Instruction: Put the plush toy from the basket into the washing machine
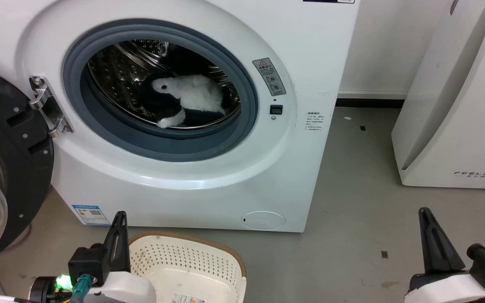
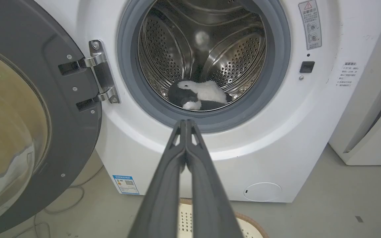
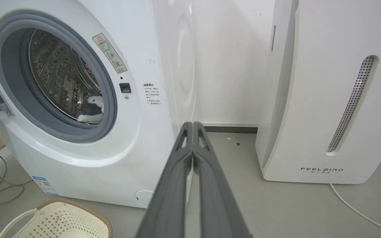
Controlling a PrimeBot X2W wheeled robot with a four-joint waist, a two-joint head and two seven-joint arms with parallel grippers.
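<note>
The panda plush toy [image 1: 192, 99] lies inside the steel drum of the white washing machine [image 1: 209, 176], behind the grey gasket; the left wrist view also has the plush toy [image 2: 198, 96] on the drum floor. The black round door [image 1: 2, 168] hangs open at the left. On the floor before the washer stands the cream basket [image 1: 183, 269] with a label on its bare bottom. My left gripper [image 1: 118, 216] is shut, its fingers [image 2: 185, 158] pressed together, above the basket's left rim. My right gripper [image 1: 427, 212] is shut over the floor at the right.
The white FEELBIRD appliance [image 1: 457, 105] stands at the right against the wall, with a white cable [image 3: 359, 211] trailing on the grey floor. Dark cables [image 3: 2, 191] lie by the washer's left corner. Bare floor [image 1: 352, 189] lies between the two appliances.
</note>
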